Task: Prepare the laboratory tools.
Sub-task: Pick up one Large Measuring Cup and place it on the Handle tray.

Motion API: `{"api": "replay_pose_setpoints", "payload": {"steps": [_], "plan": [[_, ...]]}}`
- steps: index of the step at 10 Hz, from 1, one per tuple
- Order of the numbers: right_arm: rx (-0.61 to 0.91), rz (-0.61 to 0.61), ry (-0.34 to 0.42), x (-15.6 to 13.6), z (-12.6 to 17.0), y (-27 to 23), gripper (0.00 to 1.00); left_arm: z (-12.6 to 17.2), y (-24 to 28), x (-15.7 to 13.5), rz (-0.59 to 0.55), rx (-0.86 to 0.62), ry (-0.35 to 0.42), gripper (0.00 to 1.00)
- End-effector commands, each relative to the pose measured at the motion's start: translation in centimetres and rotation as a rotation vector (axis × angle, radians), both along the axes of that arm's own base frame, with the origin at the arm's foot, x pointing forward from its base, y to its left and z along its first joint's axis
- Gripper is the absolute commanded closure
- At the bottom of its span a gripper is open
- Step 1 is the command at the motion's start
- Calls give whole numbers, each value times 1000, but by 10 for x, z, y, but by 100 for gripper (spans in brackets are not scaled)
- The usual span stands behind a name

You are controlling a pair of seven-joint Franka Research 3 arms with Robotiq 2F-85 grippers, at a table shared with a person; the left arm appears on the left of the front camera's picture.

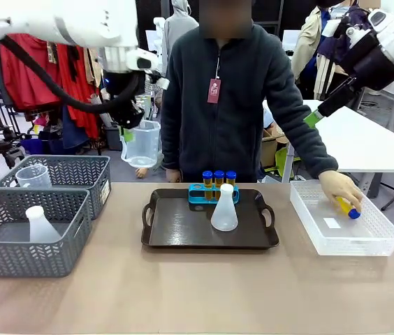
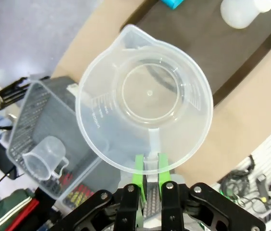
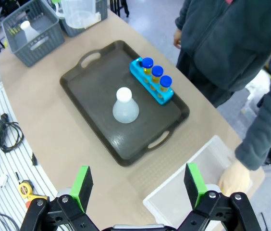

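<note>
Clear plastic, the measuring beaker [image 2: 145, 98] hangs raised above the table's far-left edge, its handle clamped between the left gripper's [image 2: 147, 174] green pads; its printed scale is too faint to read. Below it sits a grey basket [image 2: 44, 139]. Right gripper [image 3: 138, 185] hovers, jaws spread wide, above the table edge; ahead lie the tray [image 3: 92, 89], flask [image 3: 125, 107], 3 blue-capped tubes [image 3: 153, 73] in their rack [image 3: 151, 86].

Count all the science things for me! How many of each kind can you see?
Blue-capped tubes: 4, three in the blue rack, one in the person's hand
Racks: 1
Flasks: 2
Beakers: 2
Total: 9
</note>
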State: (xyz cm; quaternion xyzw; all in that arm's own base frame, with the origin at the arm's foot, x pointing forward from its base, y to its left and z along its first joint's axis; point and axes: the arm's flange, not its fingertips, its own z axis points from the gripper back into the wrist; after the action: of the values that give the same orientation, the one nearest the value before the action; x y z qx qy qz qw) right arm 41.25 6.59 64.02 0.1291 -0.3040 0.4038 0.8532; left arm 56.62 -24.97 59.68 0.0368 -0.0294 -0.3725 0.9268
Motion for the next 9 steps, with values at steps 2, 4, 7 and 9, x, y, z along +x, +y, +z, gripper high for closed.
{"api": "replay_pose_setpoints", "payload": {"steps": [2, 4, 7, 9], "plan": [[6, 3, -3, 0, 1, 0, 0, -26, -21, 1, -88, 24, -54, 100], [6, 3, -3, 0, 1, 0, 0, -63, -33, -1, -185, -16, -71, 100], [6, 3, -3, 0, 1, 0, 0, -100, -46, -2, -257, -66, -41, 100], [6, 3, -3, 0, 1, 0, 0, -120, -53, -1, -331, -73, -30, 100]]}}
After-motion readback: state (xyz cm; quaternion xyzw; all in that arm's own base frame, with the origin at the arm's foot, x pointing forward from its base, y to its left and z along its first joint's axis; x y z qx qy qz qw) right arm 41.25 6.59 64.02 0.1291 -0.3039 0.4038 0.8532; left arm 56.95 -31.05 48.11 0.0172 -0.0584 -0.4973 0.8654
